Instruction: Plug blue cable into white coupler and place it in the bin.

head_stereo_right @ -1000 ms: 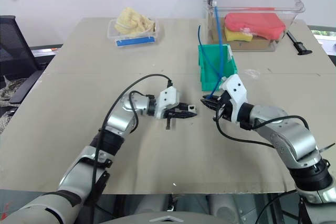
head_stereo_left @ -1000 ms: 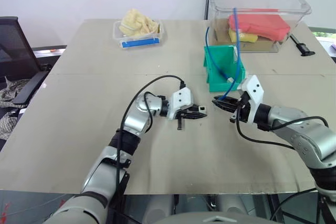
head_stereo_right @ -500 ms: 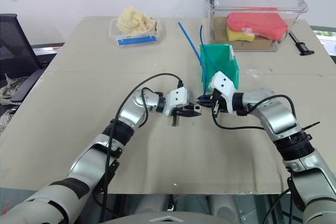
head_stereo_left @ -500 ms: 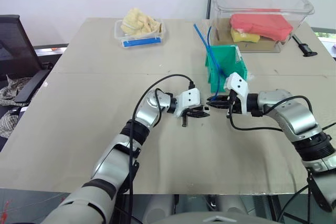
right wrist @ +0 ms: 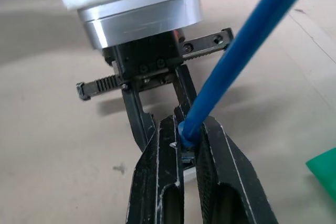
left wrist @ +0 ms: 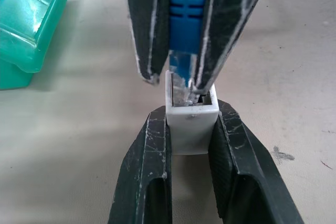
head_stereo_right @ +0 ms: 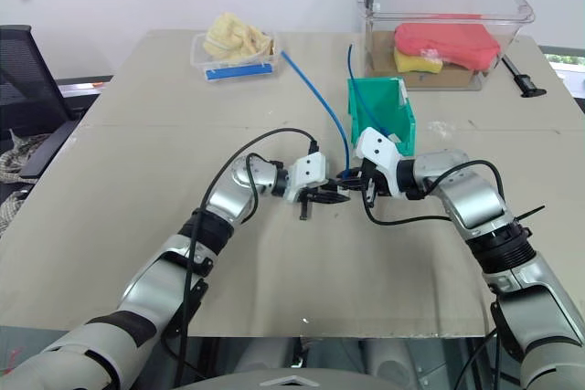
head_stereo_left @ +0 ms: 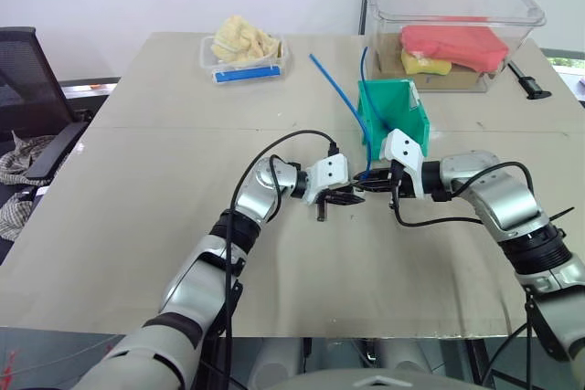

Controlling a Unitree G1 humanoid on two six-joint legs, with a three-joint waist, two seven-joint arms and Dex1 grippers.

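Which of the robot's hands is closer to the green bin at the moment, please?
The right. The right hand, shut on the blue cable, sits just in front of the green bin. The left hand, gripping the white coupler, is farther out to the bin's left.

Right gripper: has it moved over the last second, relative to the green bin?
Yes. The right gripper, shut on the blue cable, went slightly left in front of the bin, to the left gripper.

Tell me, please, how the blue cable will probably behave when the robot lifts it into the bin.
The cable is thin and long, trailing behind the right gripper, so it probably flops and drags. It leans away to the left of the bin, so it could snag on its wall.
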